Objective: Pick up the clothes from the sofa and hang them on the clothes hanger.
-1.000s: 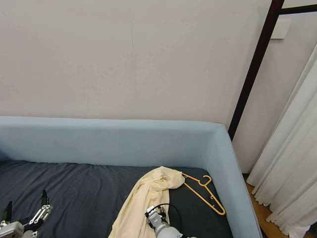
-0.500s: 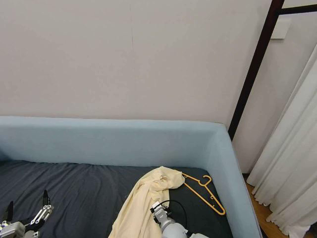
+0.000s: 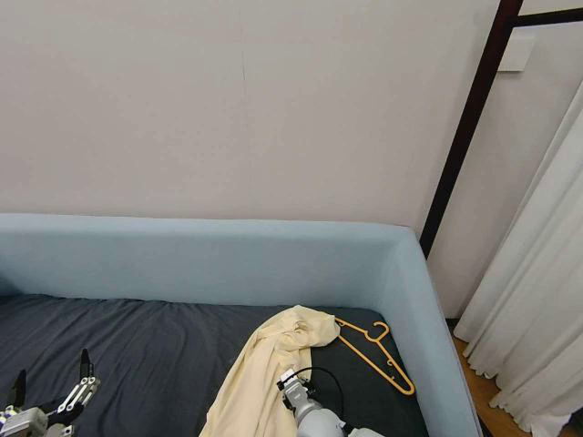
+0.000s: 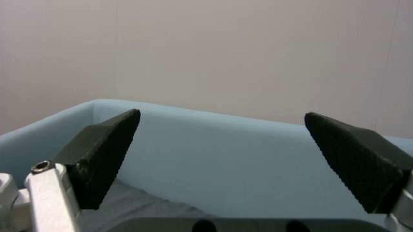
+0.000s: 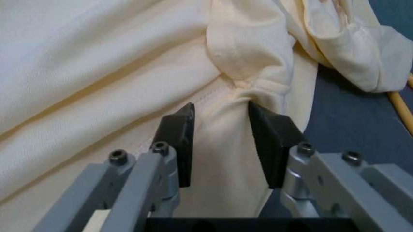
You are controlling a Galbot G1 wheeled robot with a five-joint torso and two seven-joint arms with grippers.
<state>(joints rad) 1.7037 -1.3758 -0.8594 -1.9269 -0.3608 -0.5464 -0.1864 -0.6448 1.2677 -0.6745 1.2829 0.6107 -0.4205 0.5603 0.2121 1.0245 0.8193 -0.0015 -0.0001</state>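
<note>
Right gripper [image 5: 221,107] fingers [image 5: 177,145] are narrowed, over the cream garment [image 5: 96,72], with nothing pinched between them. Left gripper [image 4: 222,114] is spread wide, nothing held. Garment is laid on the sofa [image 3: 228,259], long axis near-to-far, far bunched end touching the orange hanger [image 3: 378,355].

Cream garment [image 3: 264,364], seemingly overlapping orange hanger [image 3: 369,338].

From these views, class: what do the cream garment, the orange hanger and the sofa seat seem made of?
Cream garment: soft matte fabric, likely cotton; fine texture, gathers at the right tool. Orange hanger: probably plastic; thin, smooth. Sofa seat: dark woven upholstery, matte.
</note>
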